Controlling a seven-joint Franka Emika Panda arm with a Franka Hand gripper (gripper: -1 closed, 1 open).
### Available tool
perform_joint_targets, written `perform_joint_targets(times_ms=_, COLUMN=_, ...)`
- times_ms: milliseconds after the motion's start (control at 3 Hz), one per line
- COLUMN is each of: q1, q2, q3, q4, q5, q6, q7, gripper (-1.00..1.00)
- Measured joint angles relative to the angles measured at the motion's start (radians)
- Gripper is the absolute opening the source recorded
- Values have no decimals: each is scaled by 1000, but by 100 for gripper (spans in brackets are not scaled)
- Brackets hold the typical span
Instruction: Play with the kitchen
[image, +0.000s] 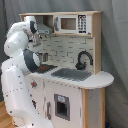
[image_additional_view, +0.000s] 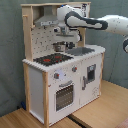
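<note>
The kitchen (image_additional_view: 45, 85) of white panels and light wood shows in both exterior views. In the second exterior view its red-ringed hob (image_additional_view: 52, 59) lies at the front left. A metal pot (image_additional_view: 60, 47) hangs in the air above the hob's back, before the pegboard (image_additional_view: 42, 40). My gripper (image_additional_view: 63, 35) holds the pot, under the hood (image_additional_view: 47, 21). In the first exterior view my own white arm (image: 22, 55) hides the gripper. The grey sink (image: 72, 74) and black tap (image: 82, 59) lie to the first exterior view's right of the arm.
A toy microwave (image: 70, 23) sits on the top shelf. The oven door (image_additional_view: 62, 95) and a second small door (image_additional_view: 91, 72) are shut. The kitchen stands on a wooden floor (image_additional_view: 100, 112) before a grey curtain (image_additional_view: 10, 50).
</note>
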Motion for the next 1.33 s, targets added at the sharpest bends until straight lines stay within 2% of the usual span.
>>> perform_joint_targets(times_ms=333, q1=0, q2=33, q3=-53, q4=-15, q5=-7, q6=-84, q7=29, gripper=-100)
perform_joint_targets(times_ms=667, q1=2, q2=90, q3=-70, q4=-99, q5=-49, q6=-101, q7=49, gripper=-100)
perform_joint_targets(times_ms=1333, q1=44, q2=189, q3=-69, q4=-279, q5=-115, q6=-69, q7=119, gripper=-100)
